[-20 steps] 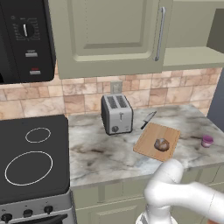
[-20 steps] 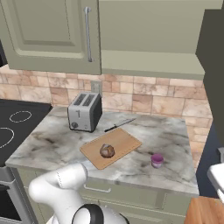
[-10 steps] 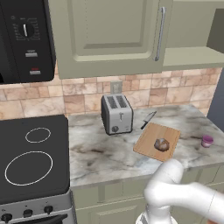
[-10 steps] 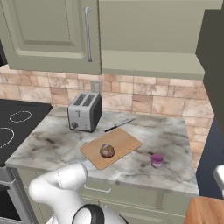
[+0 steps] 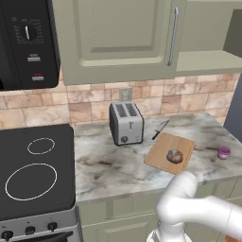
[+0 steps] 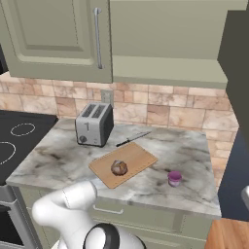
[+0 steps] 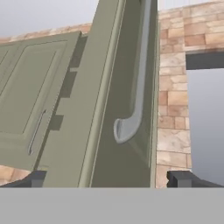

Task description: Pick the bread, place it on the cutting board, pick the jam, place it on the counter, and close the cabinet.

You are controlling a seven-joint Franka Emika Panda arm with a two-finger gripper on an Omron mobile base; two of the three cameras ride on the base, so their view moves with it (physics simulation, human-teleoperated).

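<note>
Bread on cutting board, jam on counter. Closing step: my gripper gapes wide, empty, facing cabinet door handle. Next: push door shut.

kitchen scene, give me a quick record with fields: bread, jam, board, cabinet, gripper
bread: bread on the board
jam: jam upright on the counter, right of the board, apart from it
board: board flat on the counter, knife by its far edge, toaster to its left
cabinet: cabinet door seen edge-on and close in the hand view, ajar
gripper: gripper open, holding nothing
</note>
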